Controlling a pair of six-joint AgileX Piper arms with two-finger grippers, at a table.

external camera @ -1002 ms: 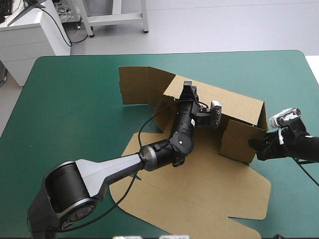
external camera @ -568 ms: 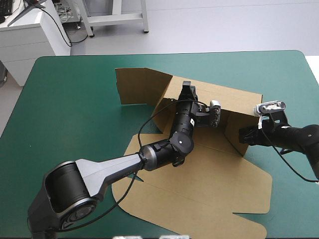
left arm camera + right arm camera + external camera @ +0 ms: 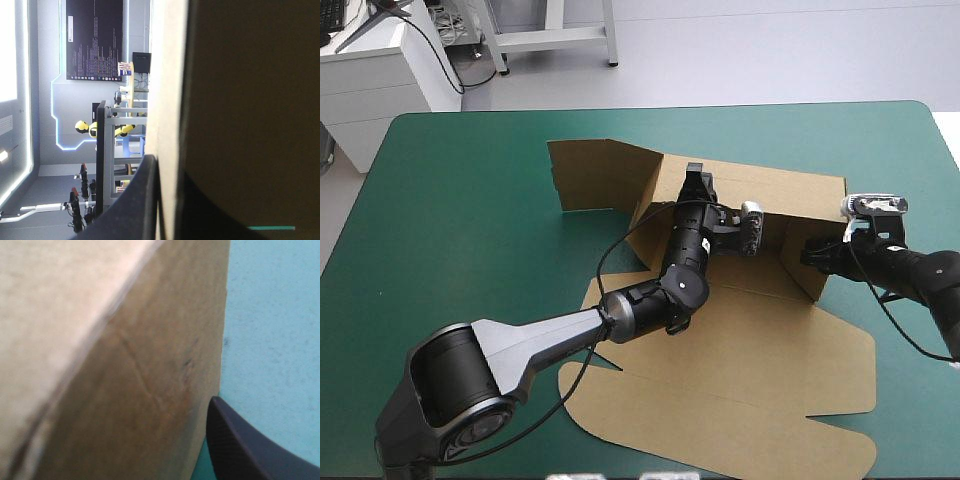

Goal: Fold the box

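Observation:
The brown box lies partly folded at the table's middle, its wide lid sheet flat toward the front. Its back wall stands raised, and a flap juts out at the far left. My left gripper sits on the back wall's top edge; in the left wrist view the board edge runs between its black fingers, shut on it. My right gripper, part open, pushes against the upright right side wall. In the right wrist view the board hides all but one finger.
Bare teal-green cover spreads to the left of the box and along the far edge. A white cabinet stands beyond the table's far left corner. The lid sheet's front right corner reaches near the table's front edge.
My right gripper has moved inward and toward the far edge, swinging the right side wall in. The whole sheet has shifted a little to the right. The left arm has stayed put.

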